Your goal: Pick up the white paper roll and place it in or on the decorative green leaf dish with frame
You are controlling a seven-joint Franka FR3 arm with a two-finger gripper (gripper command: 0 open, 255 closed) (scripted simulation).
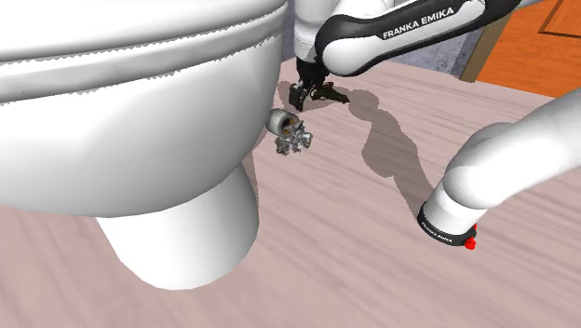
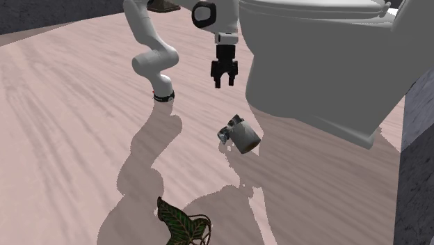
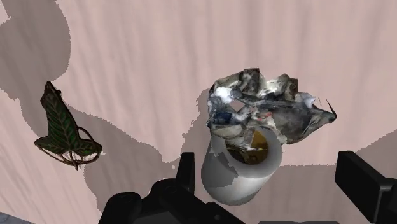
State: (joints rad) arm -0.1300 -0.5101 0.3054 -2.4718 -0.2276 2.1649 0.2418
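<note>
My pincer (image 2: 224, 82) hangs open and empty above the paper roll (image 3: 243, 175) lying on the floor (image 2: 69, 104) beside the toilet (image 2: 313, 62), whose ragged loose end, it seems, could make my grip slip.

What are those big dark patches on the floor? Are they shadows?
Yes, they are shadows. Shoulder view: the arm casts a dark, sharp-edged streak on the floor. Second exterior view: a long shadow runs down to the leaf dish, which lies in it. Wrist view: shadow falls over the dish and around the paper roll.
</note>
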